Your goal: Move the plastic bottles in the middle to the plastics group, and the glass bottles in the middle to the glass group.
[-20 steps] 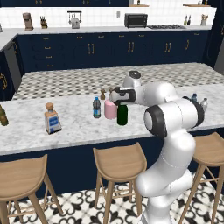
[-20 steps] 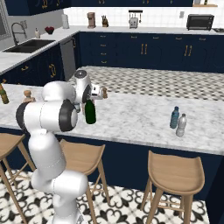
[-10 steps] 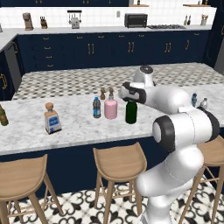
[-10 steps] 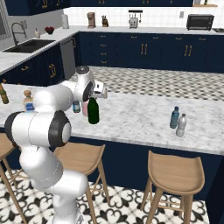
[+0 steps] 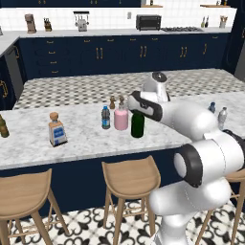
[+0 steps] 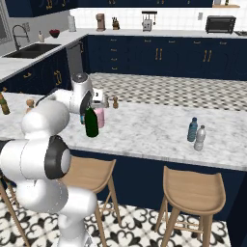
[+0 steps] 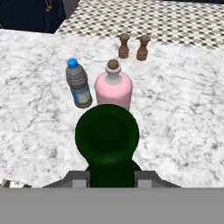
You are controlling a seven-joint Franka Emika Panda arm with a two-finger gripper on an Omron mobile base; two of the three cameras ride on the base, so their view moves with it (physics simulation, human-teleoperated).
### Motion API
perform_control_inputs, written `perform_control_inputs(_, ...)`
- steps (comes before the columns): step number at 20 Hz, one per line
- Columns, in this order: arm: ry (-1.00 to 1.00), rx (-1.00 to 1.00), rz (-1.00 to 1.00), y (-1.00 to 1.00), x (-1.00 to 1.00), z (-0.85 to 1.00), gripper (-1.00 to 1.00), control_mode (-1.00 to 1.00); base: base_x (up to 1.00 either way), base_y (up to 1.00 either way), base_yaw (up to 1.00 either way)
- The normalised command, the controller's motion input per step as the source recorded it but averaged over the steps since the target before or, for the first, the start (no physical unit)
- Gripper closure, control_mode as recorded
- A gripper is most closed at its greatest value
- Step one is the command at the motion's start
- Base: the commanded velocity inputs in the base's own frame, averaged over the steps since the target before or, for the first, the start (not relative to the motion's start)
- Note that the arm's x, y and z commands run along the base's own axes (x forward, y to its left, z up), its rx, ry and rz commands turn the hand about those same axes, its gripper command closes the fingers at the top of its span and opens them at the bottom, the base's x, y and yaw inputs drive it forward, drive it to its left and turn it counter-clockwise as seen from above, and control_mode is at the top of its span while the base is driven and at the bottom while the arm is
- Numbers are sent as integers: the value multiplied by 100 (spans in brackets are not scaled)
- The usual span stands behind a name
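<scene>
The white arm reaches out over the marble counter [image 5: 86,139], elbow bent high and the hand turned down toward the cluster of bottles in the middle. Its gripper [image 7: 111,177] is clamped around the neck of the dark green wine bottle [image 5: 138,124], the two finger tips pressed against either side — the bottle stands upright, its base at or just above the stone; I cannot tell which. From the hand view I look straight down its length: a round, deep-green shoulder, almost black in the centre. At about 12 o'clock from it in that view, just beside it, sits the squat pink bottle [image 7: 113,89] with its narrow pale neck and brown stopper. At roughly 11 o'clock stands the small water bottle [image 7: 78,85] — clear ribbed body, blue label, blue-looking cap from above. Further out at 12 o'clock are two small brown shakers [image 7: 133,47], side by side. Off to the arm's left on the counter stands the square clear bottle [image 5: 56,129] with a blue label and a round cork, well apart from the middle cluster. Far to the right, near the counter's edge, the slim blue bottle [image 6: 192,130] and the grey-clear bottle [image 6: 199,138] stand close together.
</scene>
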Motion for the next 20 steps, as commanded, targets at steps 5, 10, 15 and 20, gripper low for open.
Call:
perform_control_inputs(5,0,0,23,100,0,0,100,-100,0,0,0)
perform_control_inputs(10,1,0,28,100,14,5,100,-100,0,0,0)
perform_control_inputs(15,5,-1,27,93,18,5,100,-100,0,0,0)
perform_control_inputs(20,5,-5,9,47,19,1,100,-100,0,0,0)
